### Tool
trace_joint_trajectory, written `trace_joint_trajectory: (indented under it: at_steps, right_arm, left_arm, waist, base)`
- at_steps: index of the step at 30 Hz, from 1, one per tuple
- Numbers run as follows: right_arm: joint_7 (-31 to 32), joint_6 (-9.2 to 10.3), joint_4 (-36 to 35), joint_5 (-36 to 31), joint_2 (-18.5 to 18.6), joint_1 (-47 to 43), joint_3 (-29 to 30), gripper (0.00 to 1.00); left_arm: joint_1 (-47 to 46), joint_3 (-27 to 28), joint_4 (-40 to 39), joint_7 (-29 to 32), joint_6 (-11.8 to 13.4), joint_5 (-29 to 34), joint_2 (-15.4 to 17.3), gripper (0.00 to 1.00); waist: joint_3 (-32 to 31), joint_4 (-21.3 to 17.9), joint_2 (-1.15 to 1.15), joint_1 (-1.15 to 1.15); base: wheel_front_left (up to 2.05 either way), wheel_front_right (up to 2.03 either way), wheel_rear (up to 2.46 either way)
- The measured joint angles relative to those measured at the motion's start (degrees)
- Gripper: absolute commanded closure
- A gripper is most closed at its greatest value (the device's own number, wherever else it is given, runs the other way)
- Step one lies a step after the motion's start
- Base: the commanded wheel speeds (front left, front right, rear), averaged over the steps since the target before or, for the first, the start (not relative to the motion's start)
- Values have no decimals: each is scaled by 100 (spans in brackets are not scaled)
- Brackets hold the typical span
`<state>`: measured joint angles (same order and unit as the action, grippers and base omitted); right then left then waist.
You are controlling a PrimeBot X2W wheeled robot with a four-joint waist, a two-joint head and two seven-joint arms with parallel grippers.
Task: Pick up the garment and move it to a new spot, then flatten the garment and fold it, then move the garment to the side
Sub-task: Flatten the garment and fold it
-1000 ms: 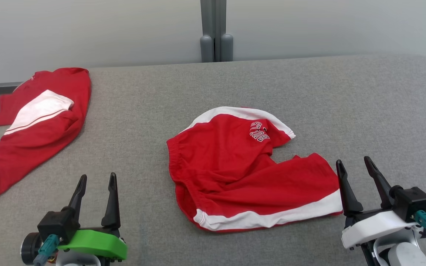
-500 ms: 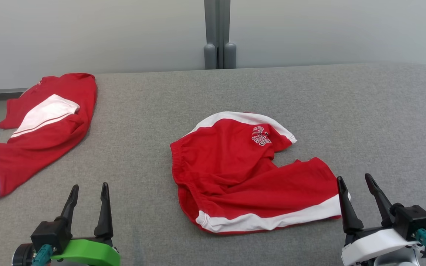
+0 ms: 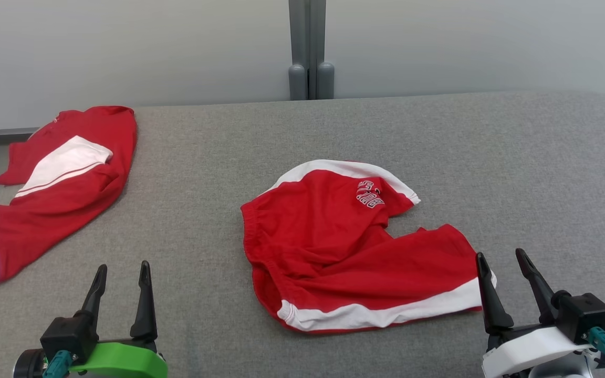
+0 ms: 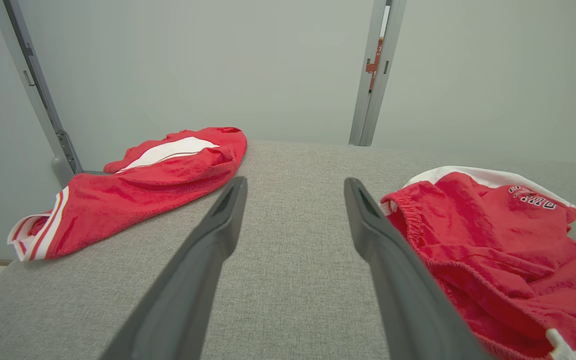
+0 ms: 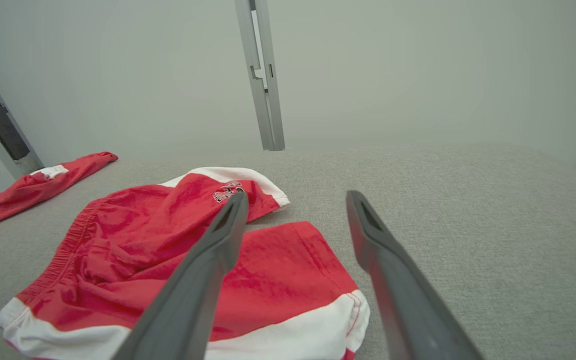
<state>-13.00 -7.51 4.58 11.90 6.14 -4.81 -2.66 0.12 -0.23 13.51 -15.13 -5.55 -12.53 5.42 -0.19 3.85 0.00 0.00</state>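
Note:
The garment is a pair of red shorts with white trim and a small printed logo. It lies crumpled in the middle of the grey table; it also shows in the left wrist view and the right wrist view. My left gripper stands open near the front left, apart from the shorts, with nothing between its fingers. At the front right my right gripper is open and empty beside the shorts' white-hemmed leg.
A second red and white garment lies at the table's far left edge, partly hanging over it. A grey post stands behind the table against a pale wall. Bare grey table spreads to the right and back.
The head camera has tilted, so the whole picture sits a little lower than a second ago. Both grippers show lower in the view. The garments have not moved on the table.

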Motion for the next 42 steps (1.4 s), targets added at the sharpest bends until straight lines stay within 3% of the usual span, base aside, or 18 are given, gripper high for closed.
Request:
trace_joint_trajectory:
  at_steps: [24,31,42]
  right_arm:
    - [30,0,187,7,21,55,4,0]
    - [58,0,606,4,256,400,146,0]
    - [79,0,1705,242,621,965,-82,0]
  left_arm:
    - [7,-226,23,10,16,-59,65,0]
    - [-204,-983,154,123,-109,75,21,0]
    - [-574,-2781,675,178,-185,66,-22,0]
  waist:
    - [-7,-27,0,0]
    - [153,-57,0,0]
    - [464,-151,0,0]
  base:
    - [0,0,0]
    - [0,0,0]
    - [0,0,0]
